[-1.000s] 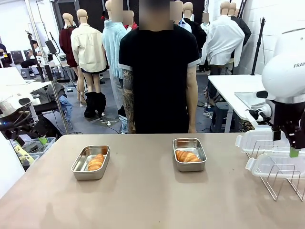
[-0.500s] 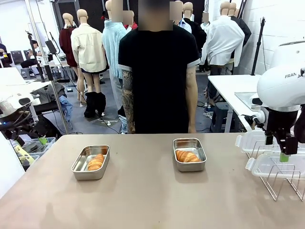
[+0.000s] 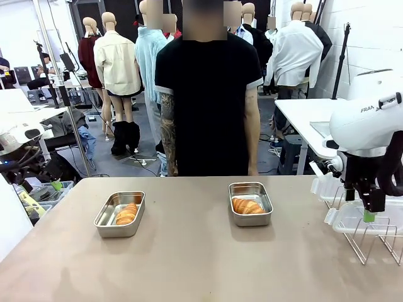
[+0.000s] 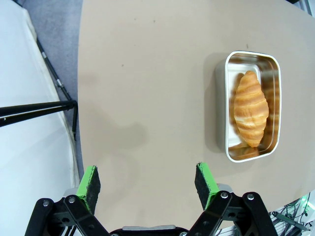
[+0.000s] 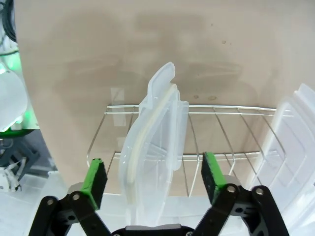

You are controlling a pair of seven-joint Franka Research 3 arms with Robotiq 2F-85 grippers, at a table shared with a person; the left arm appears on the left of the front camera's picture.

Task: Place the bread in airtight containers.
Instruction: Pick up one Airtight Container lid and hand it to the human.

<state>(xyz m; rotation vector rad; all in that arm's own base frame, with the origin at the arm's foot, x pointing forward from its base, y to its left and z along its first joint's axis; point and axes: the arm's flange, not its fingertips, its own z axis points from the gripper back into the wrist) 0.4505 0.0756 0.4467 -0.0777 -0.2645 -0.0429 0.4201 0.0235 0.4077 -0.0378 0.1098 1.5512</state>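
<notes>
Beige worktop (image 3: 201, 270): left tin (image 3: 116, 231) and right tin (image 3: 252, 220) each hold one croissant (image 3: 126, 214).
Right claw (image 5: 153, 172), apart around a clear lid (image 5: 152, 147), is lower than before; left claw (image 4: 147, 179) apart too.

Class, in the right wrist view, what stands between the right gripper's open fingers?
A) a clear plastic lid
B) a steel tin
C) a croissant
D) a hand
A: a clear plastic lid stands on edge in the wire rack, inside the open right gripper.

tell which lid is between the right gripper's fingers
The edge-on lid in the wire rack, framed by the open right gripper; the other lid sits aside.
</notes>
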